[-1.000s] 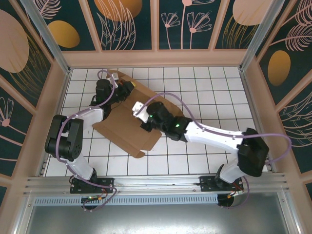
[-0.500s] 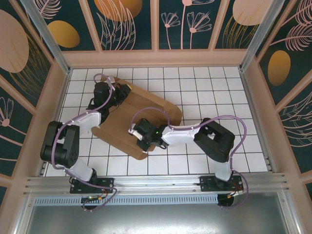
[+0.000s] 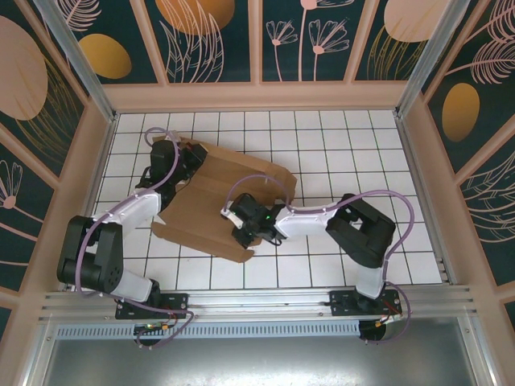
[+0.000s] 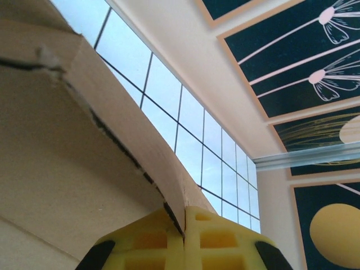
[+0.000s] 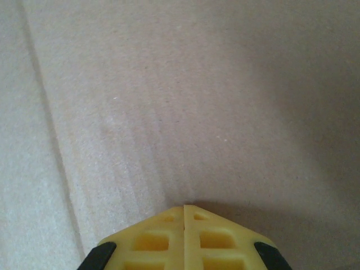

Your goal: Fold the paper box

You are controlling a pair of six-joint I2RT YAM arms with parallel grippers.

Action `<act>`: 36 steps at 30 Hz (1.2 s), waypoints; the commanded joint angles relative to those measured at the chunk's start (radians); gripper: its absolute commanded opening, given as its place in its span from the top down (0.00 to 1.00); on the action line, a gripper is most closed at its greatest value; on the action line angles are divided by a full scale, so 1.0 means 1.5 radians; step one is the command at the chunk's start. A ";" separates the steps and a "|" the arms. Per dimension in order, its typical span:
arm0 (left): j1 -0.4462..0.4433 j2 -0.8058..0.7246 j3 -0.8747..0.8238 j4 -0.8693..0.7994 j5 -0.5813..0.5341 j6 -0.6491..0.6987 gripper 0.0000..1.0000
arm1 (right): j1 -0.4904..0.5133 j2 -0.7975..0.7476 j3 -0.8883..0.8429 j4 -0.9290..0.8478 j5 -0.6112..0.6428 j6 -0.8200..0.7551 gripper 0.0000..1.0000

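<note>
Left of centre on the white gridded tabletop (image 3: 338, 153), the paper box (image 3: 201, 209) lies as a wide sheet of plain brown cardboard, opened out and set at a slant. Its near corner points toward the bottom middle of the overhead frame and its rounded far corner toward the middle.

The left tool (image 3: 191, 159) reaches to the sheet's upper-left edge. In the left wrist view this tool (image 4: 184, 209) has its yellow fingers closed together, with a thin curved strip of the paper box (image 4: 84, 169) running down into the seam between them. It appears to be pinching that flap and bending it up off the tabletop.

The right tool (image 3: 239, 227) sits over the lower middle of the sheet. In the right wrist view this tool (image 5: 184, 208) is fully closed and holds nothing. Its tips point down onto a flat stretch of the paper box (image 5: 197, 101), beside a straight crease at the left of that frame. Whether the tips press on the surface or hang just above it cannot be told.

Judged from this, the folding is at an early stage. One edge flap is being raised while the other arm seems to pin the main panel. No wall stands upright, no side is tucked, and nothing has a box shape. Nearly all the creases remain to be folded and locked.
</note>
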State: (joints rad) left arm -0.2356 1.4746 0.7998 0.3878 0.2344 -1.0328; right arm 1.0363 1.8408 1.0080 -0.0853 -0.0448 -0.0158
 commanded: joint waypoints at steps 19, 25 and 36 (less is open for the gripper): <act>-0.092 -0.021 -0.022 -0.046 -0.211 -0.046 1.00 | -0.094 -0.022 -0.029 -0.139 0.055 0.024 1.00; -0.116 -0.025 -0.039 -0.023 -0.262 -0.079 1.00 | -0.124 -0.098 -0.041 -0.094 0.043 -0.002 0.87; -0.126 -0.061 -0.134 0.122 -0.279 -0.096 1.00 | -0.253 -0.312 -0.051 0.004 -0.078 0.139 0.68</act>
State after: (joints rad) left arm -0.4194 1.3998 0.6441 0.5194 -0.1471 -1.1698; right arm 0.7021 1.4281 0.9176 -0.1303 -0.0845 0.0917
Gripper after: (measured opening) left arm 0.059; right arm 0.309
